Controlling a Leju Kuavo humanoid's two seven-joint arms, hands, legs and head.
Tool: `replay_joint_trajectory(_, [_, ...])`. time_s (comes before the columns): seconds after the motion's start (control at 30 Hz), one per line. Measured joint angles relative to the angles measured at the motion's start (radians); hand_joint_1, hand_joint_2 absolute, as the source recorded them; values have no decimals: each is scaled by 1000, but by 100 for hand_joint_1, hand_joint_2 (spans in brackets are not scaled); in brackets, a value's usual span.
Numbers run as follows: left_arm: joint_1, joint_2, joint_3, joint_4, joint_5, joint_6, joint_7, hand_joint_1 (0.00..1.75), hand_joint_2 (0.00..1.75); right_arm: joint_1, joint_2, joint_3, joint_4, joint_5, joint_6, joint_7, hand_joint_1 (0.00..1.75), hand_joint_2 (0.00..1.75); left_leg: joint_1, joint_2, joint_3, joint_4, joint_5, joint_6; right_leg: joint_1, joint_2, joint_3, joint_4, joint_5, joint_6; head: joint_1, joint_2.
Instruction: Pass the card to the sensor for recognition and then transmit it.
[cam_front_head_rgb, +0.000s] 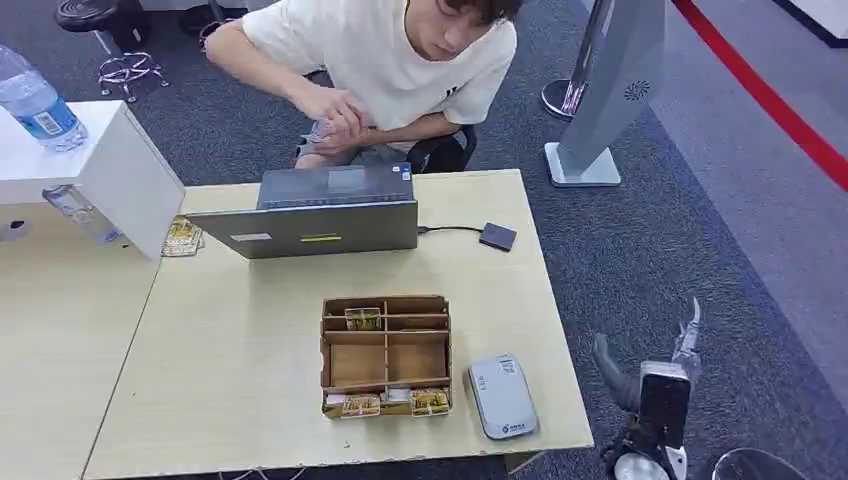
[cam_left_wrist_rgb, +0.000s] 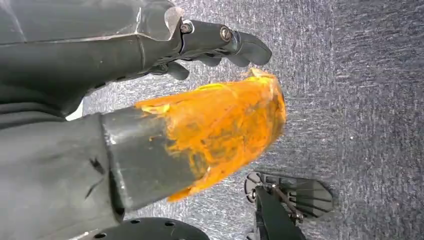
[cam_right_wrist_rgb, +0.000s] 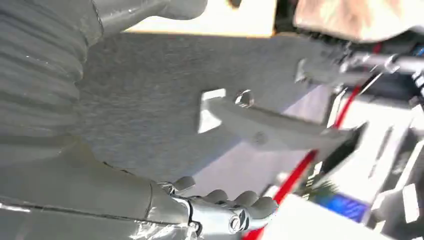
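Your R hand (cam_front_head_rgb: 655, 400), fingers apart & empty, hangs off the pale wood table (cam_front_head_rgb: 250, 400) w/ slotted card box (cam_front_head_rgb: 386, 355) & rounded grey sensor (cam_front_head_rgb: 502, 396); L hand (cam_left_wrist_rgb: 215, 42) over carpet, grip unclear.

The left hand (cam_left_wrist_rgb: 150, 100) has a dark grey smooth shell, dark fingers (cam_left_wrist_rgb: 235, 42) pinned with silver screws, and a thick thumb (cam_left_wrist_rgb: 215, 135) whose tip is wrapped in worn orange tape. The right hand (cam_right_wrist_rgb: 150, 165) has a grey ribbed cover, a paler grey shell, and fingers (cam_right_wrist_rgb: 235, 210) joined by shiny metal brackets with a screw. The right arm (cam_front_head_rgb: 655, 410) is silver with a black panel.
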Motion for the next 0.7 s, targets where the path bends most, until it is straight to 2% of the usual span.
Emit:
replay_joint_trajectory(0.2, [0, 0, 11, 0, -17, 1, 8, 0, 0, 47, -3, 221, -92, 155, -89, 40, 0, 175, 0, 0, 0, 0, 0, 0, 0, 0, 0, 0, 0, 0, 0, 0])
replay_joint_trajectory(0.3, [0, 0, 15, 0, -19, 1, 10, 0, 0, 55, -12, 307, -116, 184, -110, 53, 0, 175, 1, 0, 0, 0, 0, 0, 0, 0, 0, 0, 0, 0, 0, 0])
replay_joint_trajectory(0.6, [0, 0, 17, 0, -26, 2, 10, 0, 0, 67, -25, 387, -140, 191, -113, 58, 0, 175, 0, 0, 0, 0, 0, 0, 0, 0, 0, 0, 0, 0, 0, 0])
replay_joint_trajectory(0.7, [0, 0, 17, 0, -31, 2, 10, 0, 0, 69, -29, 409, -153, 260, -114, 43, 0, 175, 0, 0, 0, 0, 0, 0, 0, 0, 0, 0, 0, 0, 0, 0])
